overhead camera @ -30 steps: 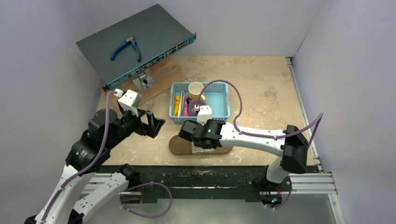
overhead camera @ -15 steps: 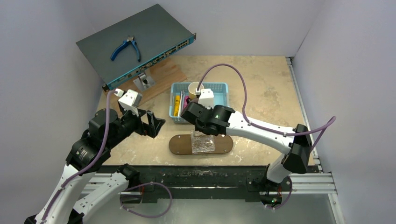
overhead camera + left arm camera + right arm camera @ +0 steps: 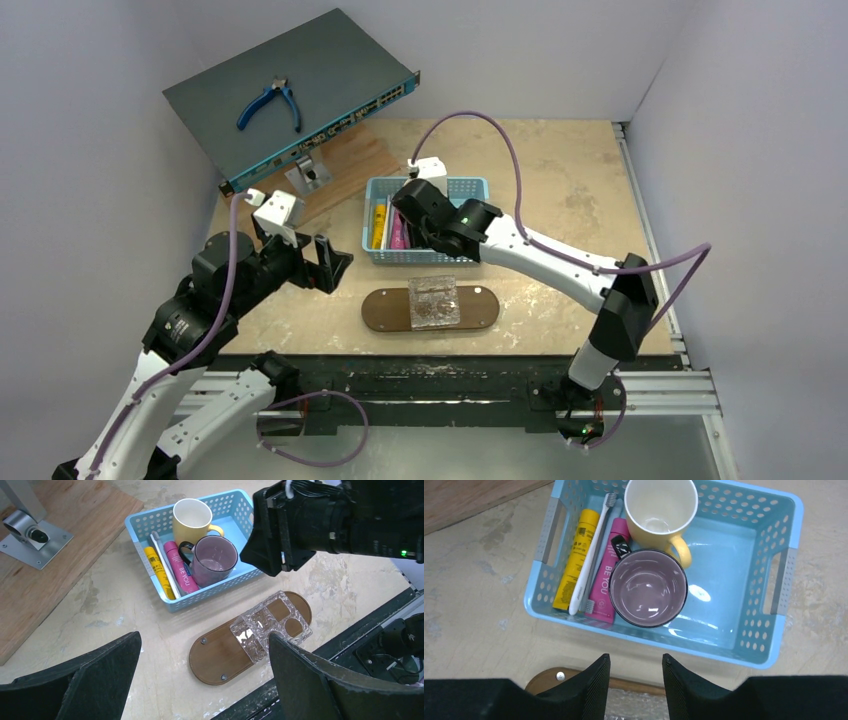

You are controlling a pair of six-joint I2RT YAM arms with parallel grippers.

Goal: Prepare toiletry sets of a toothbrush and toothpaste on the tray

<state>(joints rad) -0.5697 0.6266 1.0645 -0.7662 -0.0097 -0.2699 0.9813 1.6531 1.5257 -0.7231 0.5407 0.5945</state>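
Note:
The dark-brown oval tray [image 3: 385, 311] lies at the near table edge and bears a clear glass holder [image 3: 432, 300]. It also shows in the left wrist view [image 3: 215, 655]. A white toothbrush [image 3: 591, 545], a second pale-blue toothbrush partly under it [image 3: 608, 527], the yellow toothpaste [image 3: 574, 562] and the pink toothpaste [image 3: 606, 582] lie in the left of the blue basket [image 3: 784, 575]. My right gripper [image 3: 636, 660] is open and empty, hovering above the basket's near wall [image 3: 425, 240]. My left gripper [image 3: 335, 265] is open and empty, left of the tray [image 3: 204, 637].
A yellow mug [image 3: 659, 505] and a purple mug [image 3: 647, 587] stand in the basket beside the tubes. A grey equipment box [image 3: 330, 60] with blue pliers [image 3: 270, 103] sits at the back left on a wooden board [image 3: 345, 165] with a metal stand [image 3: 308, 175].
My right gripper has risen from the tray and moved back over the basket, leaving the clear holder on the tray. The left arm has not moved.

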